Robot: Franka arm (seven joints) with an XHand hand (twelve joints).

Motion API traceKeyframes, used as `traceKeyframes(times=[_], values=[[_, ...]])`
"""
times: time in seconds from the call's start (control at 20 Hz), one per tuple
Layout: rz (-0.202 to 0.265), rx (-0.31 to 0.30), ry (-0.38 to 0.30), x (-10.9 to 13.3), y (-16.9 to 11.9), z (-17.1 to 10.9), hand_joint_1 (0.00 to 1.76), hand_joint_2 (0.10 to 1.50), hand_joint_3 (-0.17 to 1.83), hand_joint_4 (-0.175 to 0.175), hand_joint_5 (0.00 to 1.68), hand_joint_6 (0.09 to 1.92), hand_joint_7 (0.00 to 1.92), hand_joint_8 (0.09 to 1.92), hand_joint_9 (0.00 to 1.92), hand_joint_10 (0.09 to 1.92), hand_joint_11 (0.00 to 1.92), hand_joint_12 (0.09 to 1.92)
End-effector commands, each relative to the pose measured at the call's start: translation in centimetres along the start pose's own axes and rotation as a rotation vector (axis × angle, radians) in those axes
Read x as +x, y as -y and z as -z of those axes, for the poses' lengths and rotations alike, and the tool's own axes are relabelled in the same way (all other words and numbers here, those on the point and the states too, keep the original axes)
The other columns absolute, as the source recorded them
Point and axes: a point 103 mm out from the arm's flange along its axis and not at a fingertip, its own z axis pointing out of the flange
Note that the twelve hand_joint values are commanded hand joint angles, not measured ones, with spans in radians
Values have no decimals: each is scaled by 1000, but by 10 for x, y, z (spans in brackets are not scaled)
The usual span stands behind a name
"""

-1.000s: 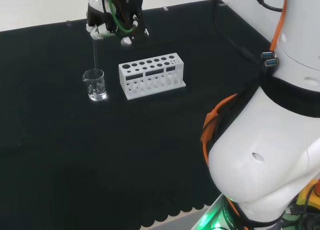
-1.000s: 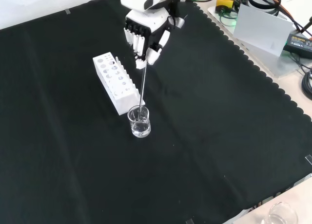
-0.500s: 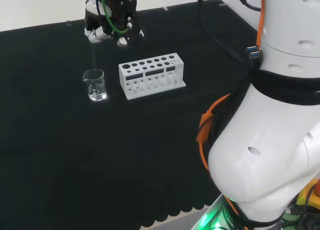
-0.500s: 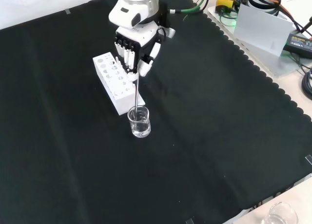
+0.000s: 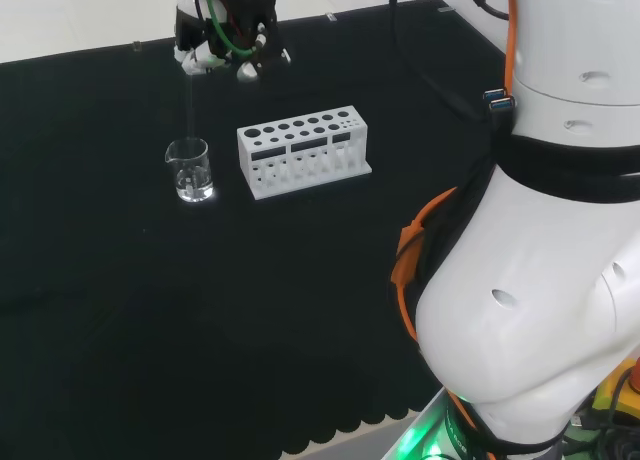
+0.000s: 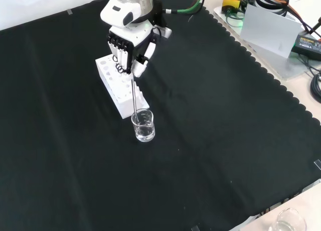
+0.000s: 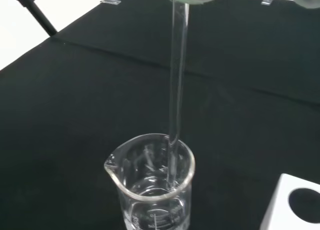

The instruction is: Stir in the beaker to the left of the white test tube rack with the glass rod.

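A small clear beaker [image 5: 190,170] [image 6: 143,125] with a little clear liquid stands on the black cloth, left of the white test tube rack [image 5: 303,150] in the head view. In the front view the rack [image 6: 116,85] lies just behind the beaker. The hand [image 5: 225,35] [image 6: 126,45] hangs above them, its fingers curled on the top of a glass rod [image 5: 188,105] [image 6: 134,98]. The rod leans down into the beaker. From the wrist, the rod [image 7: 176,80] dips past the rim of the beaker [image 7: 152,185] into the liquid, near the wall.
Another clear beaker [image 6: 288,222] sits at the cloth's near right corner in the front view. Boxes and cables [image 6: 268,25] lie beyond the cloth's scalloped right edge. The arm's white links [image 5: 540,310] stand at the head view's right. A corner of the rack [image 7: 295,207] shows from the wrist.
The hand has swung leftward in the front view, over the rack, tilting the rod's top with it. The rod's lower end has stayed in the beaker, which has not moved.
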Motion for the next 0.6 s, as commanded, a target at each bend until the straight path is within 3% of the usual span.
traceKeyframes(times=[0.05,0.6], values=[[-20,11,13,-3,18,3,1325,1035,-175,-167,1432,87,1451,415,1725,406,1661,372],[16,26,-1,36,19,5,1325,1035,-175,-167,1434,87,1452,412,1725,405,1661,373]])
